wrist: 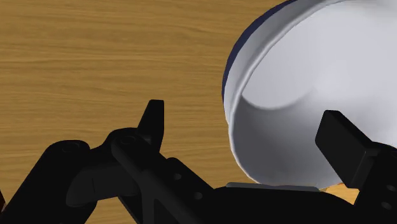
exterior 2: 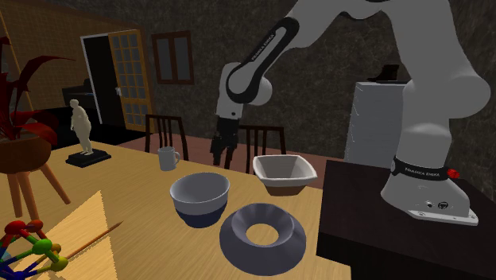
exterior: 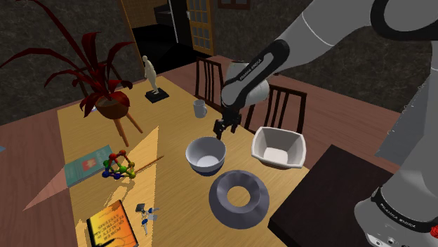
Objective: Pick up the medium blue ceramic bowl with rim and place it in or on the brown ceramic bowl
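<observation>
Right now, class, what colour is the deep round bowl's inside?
White; the bowl shows best in wrist view.

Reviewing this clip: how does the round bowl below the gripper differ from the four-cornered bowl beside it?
The round bowl has a circular rim; the four-cornered bowl has a squarish one. The round bowl is dark blue outside, while the four-cornered bowl is pale to brownish outside. The open gripper hangs over the round bowl's rim, not over the four-cornered bowl. Both stand upright and empty, with pale insides.

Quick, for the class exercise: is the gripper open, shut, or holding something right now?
Gripper: open, fingers astride the blue bowl rim, not clasping it.
</observation>
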You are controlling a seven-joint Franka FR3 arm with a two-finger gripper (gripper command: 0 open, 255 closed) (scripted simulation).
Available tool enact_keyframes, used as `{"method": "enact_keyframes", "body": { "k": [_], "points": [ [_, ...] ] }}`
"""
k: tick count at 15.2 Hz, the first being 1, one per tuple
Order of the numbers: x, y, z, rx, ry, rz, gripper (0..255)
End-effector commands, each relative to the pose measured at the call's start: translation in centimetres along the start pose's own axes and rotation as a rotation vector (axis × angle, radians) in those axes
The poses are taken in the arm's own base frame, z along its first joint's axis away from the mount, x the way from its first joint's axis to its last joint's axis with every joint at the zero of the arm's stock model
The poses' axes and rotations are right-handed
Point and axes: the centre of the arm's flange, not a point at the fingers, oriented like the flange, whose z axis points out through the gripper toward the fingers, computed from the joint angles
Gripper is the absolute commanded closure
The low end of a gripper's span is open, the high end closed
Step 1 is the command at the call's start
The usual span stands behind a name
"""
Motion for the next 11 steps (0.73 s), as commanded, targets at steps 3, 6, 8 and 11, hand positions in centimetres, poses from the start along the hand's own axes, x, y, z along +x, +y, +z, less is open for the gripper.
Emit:
{"method": "enact_keyframes", "body": {
  "k": [3, 6, 8, 11],
  "points": [
    [2.1, -0.3, 3.7, 0.014, -0.001, 0.004, 0],
    [2.1, -0.4, 5.2, 0.014, -0.001, 0.004, 0],
    [2.1, -0.4, 6.3, 0.014, -0.001, 0.004, 0],
    [2.1, -0.4, 7.7, 0.014, -0.001, 0.004, 0]
  ]
}}
